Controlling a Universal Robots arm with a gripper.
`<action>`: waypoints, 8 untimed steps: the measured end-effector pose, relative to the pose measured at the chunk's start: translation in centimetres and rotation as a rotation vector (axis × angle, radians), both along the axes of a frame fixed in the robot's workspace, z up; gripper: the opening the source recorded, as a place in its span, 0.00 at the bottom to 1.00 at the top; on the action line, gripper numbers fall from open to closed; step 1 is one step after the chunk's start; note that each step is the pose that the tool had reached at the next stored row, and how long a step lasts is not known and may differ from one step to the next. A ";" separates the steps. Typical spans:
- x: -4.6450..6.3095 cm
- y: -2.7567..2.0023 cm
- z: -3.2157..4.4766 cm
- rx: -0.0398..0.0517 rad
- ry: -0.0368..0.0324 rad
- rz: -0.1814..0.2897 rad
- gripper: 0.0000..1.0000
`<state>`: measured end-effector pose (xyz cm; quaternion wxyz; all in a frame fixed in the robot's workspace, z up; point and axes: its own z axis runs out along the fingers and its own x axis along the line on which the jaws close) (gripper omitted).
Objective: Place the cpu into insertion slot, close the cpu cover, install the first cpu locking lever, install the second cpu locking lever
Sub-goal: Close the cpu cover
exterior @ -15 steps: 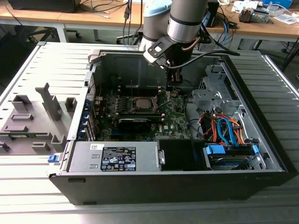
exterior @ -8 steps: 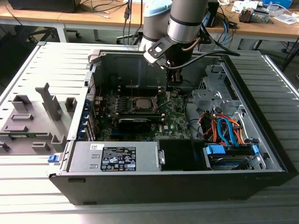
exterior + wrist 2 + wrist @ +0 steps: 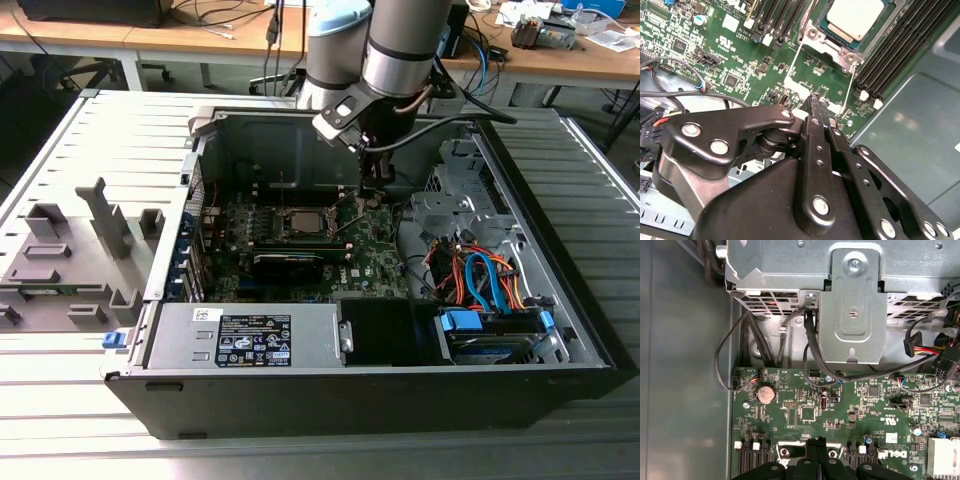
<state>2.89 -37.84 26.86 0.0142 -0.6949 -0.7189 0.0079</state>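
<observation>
The cpu (image 3: 856,17), silver-topped, lies in the insertion slot (image 3: 300,223) on the green board. The cpu cover (image 3: 812,34) stands open, swung up off it toward my gripper. The cover's two thin sides run from the socket toward my gripper. In the second wrist view my gripper (image 3: 816,99) is shut, its black tips at the far edge of the open cpu cover, just above the board. I cannot tell whether it touches the cover. In the exterior view the gripper (image 3: 375,188) hangs inside the case, to the exterior view's right of the socket.
A black graphics card (image 3: 288,262) lies close to the socket. A metal drive cage (image 3: 852,300) with black cables (image 3: 810,355) stands by the board's edge. Memory slots (image 3: 895,55) flank the socket. The power supply (image 3: 245,335) and coloured cables (image 3: 480,280) line the case's near side.
</observation>
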 end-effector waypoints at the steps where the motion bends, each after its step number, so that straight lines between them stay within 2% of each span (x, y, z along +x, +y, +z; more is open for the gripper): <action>1: 0.1 0.00 -0.07 -0.0005 0.0000 0.000 0.11; 8: 1.2 0.04 -0.29 -0.0026 0.0000 0.001 0.11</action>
